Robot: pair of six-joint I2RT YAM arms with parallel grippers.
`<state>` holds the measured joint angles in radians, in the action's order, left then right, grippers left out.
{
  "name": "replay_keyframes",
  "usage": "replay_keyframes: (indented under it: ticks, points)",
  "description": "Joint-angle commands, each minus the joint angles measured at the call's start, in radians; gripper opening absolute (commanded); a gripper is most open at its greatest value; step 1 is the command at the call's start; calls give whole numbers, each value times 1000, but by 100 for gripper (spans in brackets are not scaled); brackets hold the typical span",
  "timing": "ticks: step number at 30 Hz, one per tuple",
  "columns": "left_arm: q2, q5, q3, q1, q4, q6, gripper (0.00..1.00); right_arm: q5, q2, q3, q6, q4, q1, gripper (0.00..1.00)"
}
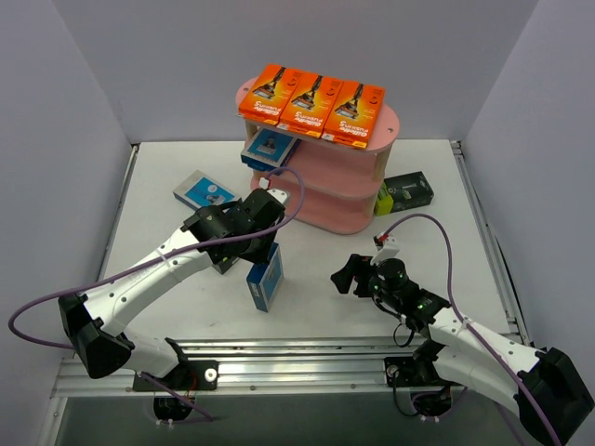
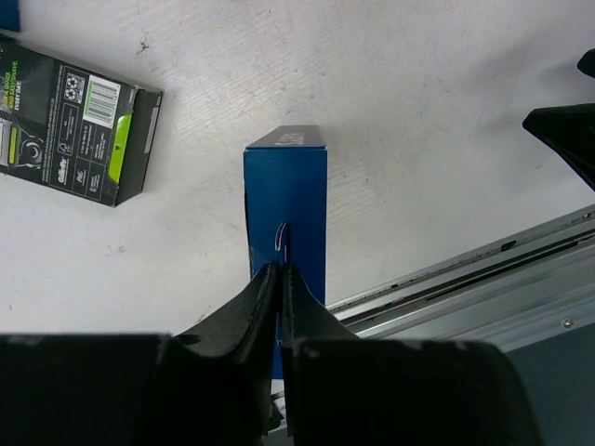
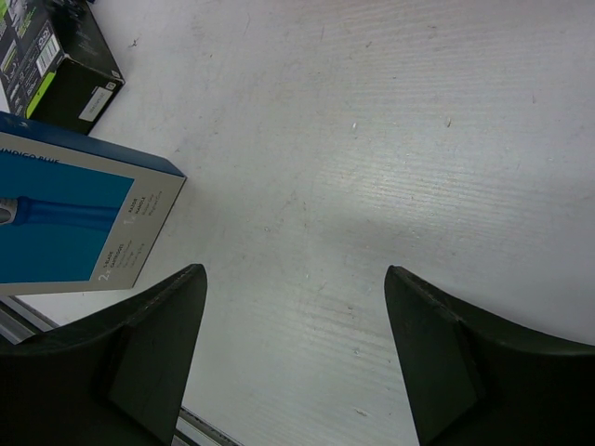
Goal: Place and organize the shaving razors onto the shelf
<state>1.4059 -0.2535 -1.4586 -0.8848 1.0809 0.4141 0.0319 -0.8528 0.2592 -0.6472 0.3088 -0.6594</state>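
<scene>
White table (image 1: 316, 255): L tool (image 2: 281, 268) near-shut on upright blue pack (image 2: 286, 186), R tool (image 3: 296, 279) wide, holding nothing

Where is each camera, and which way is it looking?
Top external: above and behind, looking down on the table and shelf; left arm and right arm show.
Left wrist: looks down past its shut fingers, pinching the upright blue pack.
Right wrist: looks down at table between its open fingers.
Shared: all three show that blue pack.
</scene>
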Motion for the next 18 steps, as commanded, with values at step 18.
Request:
replay_keyframes:
  ticks: [18]
  points:
    - [33,-43,-25,-19,91,-12,18,-10,34,-11,1,4,12,73]
